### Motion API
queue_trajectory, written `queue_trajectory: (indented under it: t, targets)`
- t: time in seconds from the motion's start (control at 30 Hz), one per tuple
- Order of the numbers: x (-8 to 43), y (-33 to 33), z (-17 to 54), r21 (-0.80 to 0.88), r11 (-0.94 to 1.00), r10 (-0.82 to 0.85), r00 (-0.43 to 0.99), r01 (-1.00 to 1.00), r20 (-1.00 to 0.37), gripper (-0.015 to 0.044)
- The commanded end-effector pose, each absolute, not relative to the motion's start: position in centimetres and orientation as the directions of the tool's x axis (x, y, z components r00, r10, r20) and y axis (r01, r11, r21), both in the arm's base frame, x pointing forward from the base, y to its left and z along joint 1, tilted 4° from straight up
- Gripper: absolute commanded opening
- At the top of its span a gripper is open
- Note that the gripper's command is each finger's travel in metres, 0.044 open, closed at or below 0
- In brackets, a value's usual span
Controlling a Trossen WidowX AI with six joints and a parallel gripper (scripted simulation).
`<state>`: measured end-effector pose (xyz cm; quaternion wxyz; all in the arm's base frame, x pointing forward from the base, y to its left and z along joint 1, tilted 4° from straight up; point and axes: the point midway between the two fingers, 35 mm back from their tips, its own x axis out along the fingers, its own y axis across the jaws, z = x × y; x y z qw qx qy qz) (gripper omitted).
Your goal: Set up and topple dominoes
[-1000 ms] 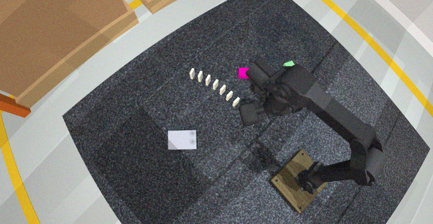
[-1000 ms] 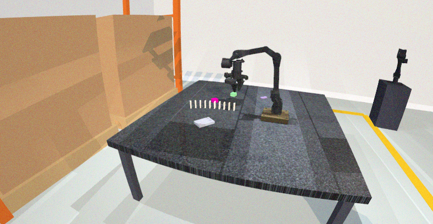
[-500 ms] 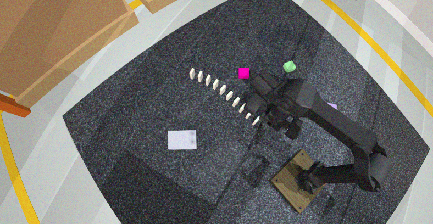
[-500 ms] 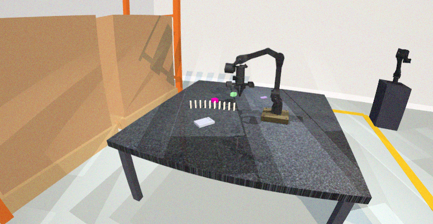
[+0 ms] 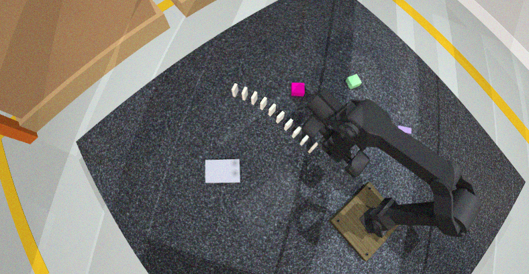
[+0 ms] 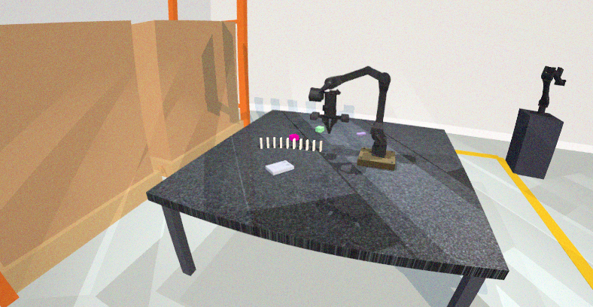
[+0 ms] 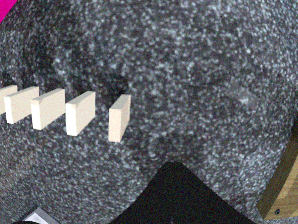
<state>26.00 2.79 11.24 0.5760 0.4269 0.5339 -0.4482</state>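
Observation:
Several cream dominoes stand upright in a gently curved row. The end domino nearest the arm [image 5: 312,147] [image 6: 320,145] [image 7: 119,119] stands upright and apart from its neighbour [image 5: 304,140] [image 6: 314,145] [image 7: 80,114]. The domino at the far end [image 5: 234,90] [image 6: 260,143] also stands. My gripper [image 6: 329,132] [image 7: 172,169] is shut and empty, with its fingers pointing down above the table, beyond the arm-side end of the row and clear of the dominoes. In the top view the arm hides the fingertips. No loose domino shows.
A magenta cube [image 5: 297,89] [image 6: 293,137] is beside the row. A green cube [image 5: 353,81] [image 6: 319,129] and a purple block [image 5: 405,129] [image 6: 361,133] lie farther off. A white box [image 5: 221,170] [image 6: 279,167] lies on the row's other side. The arm stands on a wooden base [image 5: 344,218] [image 6: 375,162].

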Motion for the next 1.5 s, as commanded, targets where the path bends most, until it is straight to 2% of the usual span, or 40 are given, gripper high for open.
queue_trajectory:
  t: [0.0, 1.07, 1.3, 1.47]
  targets:
    - [26.0, 2.8, 11.2, 0.016, 0.227, -0.062, 0.031, 0.974, -0.998, 0.0]
    - [26.0, 2.8, 11.2, 0.016, 0.227, -0.062, 0.031, 0.974, -0.998, 0.0]
    - [26.4, 2.1, 3.5, 0.016, 0.227, -0.063, 0.031, 0.974, -0.998, 0.0]
    - [26.4, 2.1, 3.2, 0.016, 0.227, -0.063, 0.031, 0.974, -0.998, 0.0]
